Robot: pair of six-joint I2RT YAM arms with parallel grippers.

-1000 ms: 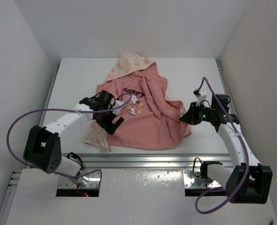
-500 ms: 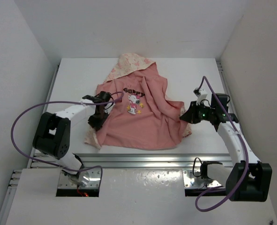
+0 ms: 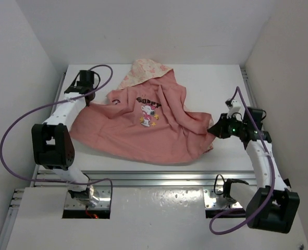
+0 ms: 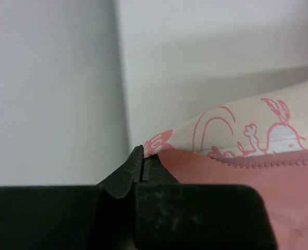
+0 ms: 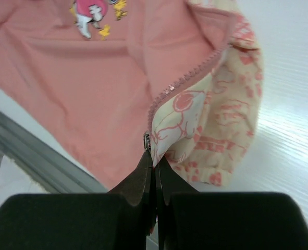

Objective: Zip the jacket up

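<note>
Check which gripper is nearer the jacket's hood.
Left. The left gripper, shut on the jacket, sits close beside the hood; the right gripper grips the jacket's opposite, near corner, farther away.

Salmon-pink outer and cream, pink-printed lining on the jacket; white table; purple cables

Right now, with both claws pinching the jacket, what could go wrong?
The left gripper and right gripper each pinch only a thin bit of the jacket edge, so it might slip free. The jacket lies spread outer side up, its zipper edges far apart, so bringing them together may bunch the cloth.
</note>
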